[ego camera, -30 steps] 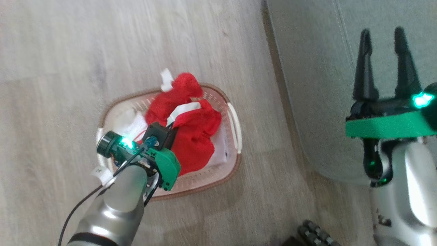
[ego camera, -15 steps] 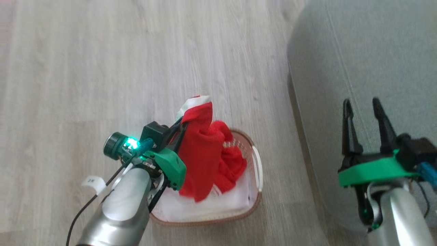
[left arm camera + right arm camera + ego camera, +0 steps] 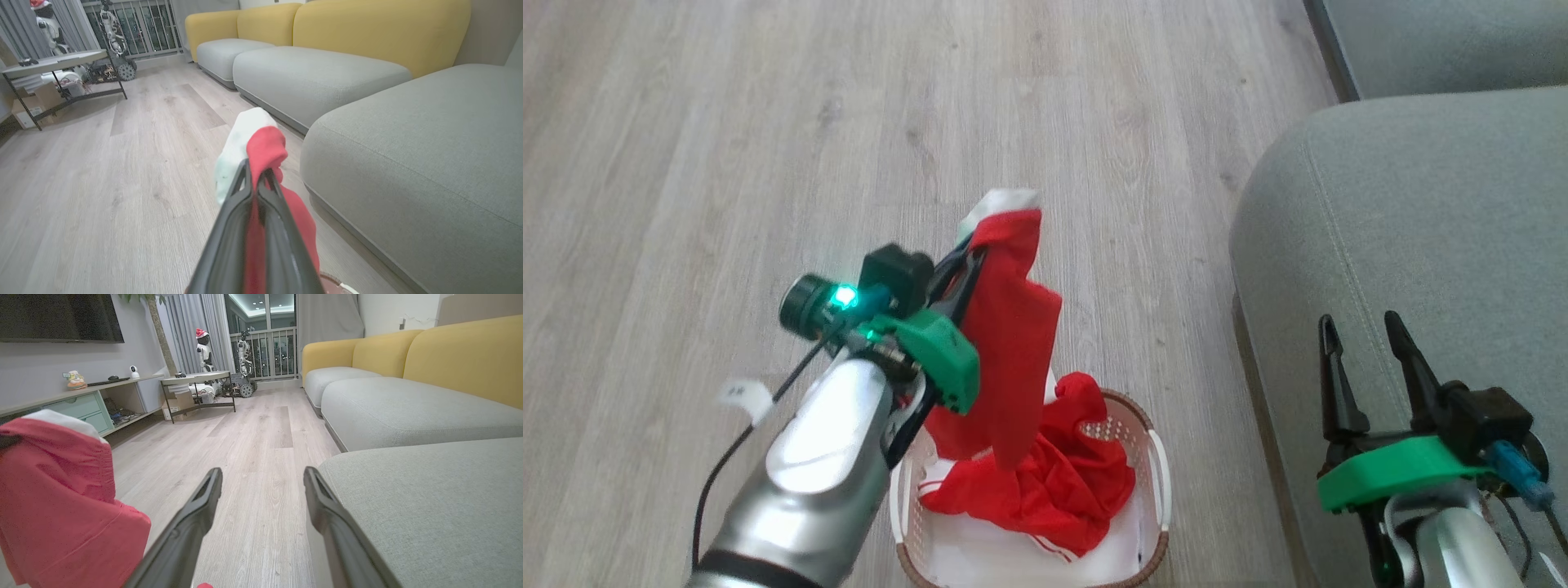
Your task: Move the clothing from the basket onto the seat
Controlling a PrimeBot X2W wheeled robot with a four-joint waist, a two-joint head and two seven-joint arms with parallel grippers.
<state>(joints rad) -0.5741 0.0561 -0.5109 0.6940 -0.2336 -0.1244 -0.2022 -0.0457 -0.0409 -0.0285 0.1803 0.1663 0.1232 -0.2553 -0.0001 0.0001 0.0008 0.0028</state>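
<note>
Clothing (image 3: 1013,351) has risen over wood floor (image 3: 727,163), clamped by left claw (image 3: 256,173); right claw (image 3: 1360,321) agape.

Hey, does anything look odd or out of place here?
The bright red garment pinched in the left gripper hangs long, its lower end reaching more red clothing heaped in the cream perforated plastic basket.

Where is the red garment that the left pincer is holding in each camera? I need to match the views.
Head view: red garment at centre, hanging from the left pincer over the basket.
Left wrist view: the garment at centre, pinched between the dark fingers, white cuff beside it.
Right wrist view: the garment at the far left edge.
Shared landmark: the grey-green seat, to the right of the garment in all three.
</note>
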